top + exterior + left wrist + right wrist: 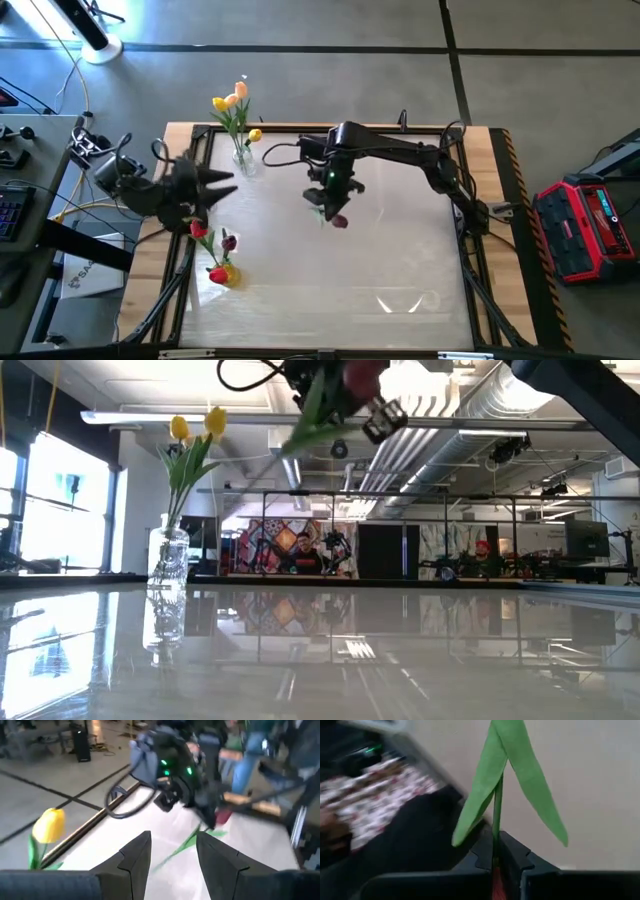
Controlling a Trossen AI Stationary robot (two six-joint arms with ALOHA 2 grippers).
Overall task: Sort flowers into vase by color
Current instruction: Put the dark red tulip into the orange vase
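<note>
My right gripper (pixel 328 205) hangs above the table's middle, shut on a dark maroon tulip (pixel 339 221). In the low view that tulip (pixel 312 415) sits high above the tabletop. A glass vase (pixel 243 160) near the far left corner holds yellow and peach tulips (pixel 231 100) by their stems; it shows as the vase (pixel 168 565) in the low view. A second vase (pixel 222 272) at the left edge holds red and maroon tulips (pixel 203 232). My left gripper (pixel 232 187) waits open between the two vases, pointing toward the right gripper. My right gripper (pixel 496 845) pinches the tulip's thin green stem (pixel 497 817) between its two fingers. The leaves (pixel 510 775) stick out beyond the fingertips and the maroon head (pixel 497 890) lies back toward the wrist. The flower is lifted clear of the table, tilted, with its leaves (pixel 312 415) drooping.
The table's wooden frame (pixel 330 128) runs around a pale glossy top with open room in its middle and right half. A red case (pixel 588 228) stands off the right side, and a keyboard and cables lie off the left. People sit in the room beyond the far edge (pixel 300 550).
</note>
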